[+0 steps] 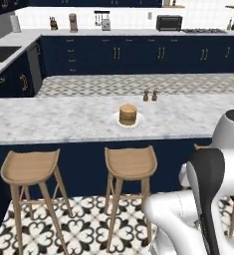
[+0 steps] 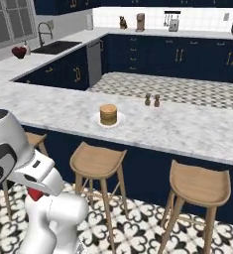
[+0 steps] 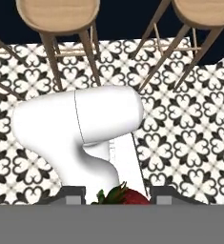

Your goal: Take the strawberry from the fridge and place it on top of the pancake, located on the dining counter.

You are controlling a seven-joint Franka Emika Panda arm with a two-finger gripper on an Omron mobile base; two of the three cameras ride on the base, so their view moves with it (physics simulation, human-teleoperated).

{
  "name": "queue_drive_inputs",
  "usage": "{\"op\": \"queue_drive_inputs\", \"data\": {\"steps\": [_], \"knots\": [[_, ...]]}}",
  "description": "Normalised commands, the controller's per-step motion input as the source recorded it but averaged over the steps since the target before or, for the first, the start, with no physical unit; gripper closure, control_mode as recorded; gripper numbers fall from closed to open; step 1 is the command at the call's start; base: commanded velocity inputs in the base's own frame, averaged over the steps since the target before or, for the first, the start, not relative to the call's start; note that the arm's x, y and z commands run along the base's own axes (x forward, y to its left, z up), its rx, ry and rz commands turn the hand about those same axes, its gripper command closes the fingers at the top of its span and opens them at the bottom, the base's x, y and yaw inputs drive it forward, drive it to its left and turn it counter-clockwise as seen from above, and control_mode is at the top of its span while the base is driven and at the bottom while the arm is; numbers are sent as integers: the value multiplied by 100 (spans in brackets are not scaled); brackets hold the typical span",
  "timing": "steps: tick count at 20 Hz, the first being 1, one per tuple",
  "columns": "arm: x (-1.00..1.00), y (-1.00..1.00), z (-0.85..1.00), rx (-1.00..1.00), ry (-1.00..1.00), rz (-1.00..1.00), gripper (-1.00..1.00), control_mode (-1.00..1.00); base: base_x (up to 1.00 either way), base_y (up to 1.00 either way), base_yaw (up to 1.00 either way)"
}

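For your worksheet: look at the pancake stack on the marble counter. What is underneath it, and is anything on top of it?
Under the pancake sits a small white plate, resting on the dining counter. The plate's middle is covered by the stack. Nothing lies on top.

Kitchen interior, rendered. Floor (image 1: pixel 88 224): black-and-white heart-pattern tile. Wooden stools (image 1: pixel 131 164) stand along the navy base of the near counter. Rear wall: white tile backsplash (image 1: pixel 133 17) above navy cabinets with gold handles (image 1: pixel 117 53). Rear counter carries a toaster oven (image 1: pixel 169 22), a toaster (image 1: pixel 105 23) and a cooktop (image 1: pixel 204 31). Sink with faucet (image 2: pixel 44 34) sits under a window (image 2: pixel 11 20) on the left wall.
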Motion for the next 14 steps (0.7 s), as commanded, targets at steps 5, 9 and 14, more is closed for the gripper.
{"op": "queue_drive_inputs", "data": {"steps": [5, 9, 14], "knots": [[0, 0, 0, 0, 0, 0, 100, 100, 87, 95, -47], [0, 0, 0, 0, 0, 0, 100, 100, 91, 73, -26], [0, 0, 0, 0, 0, 0, 100, 100, 95, 6, -1]]}}
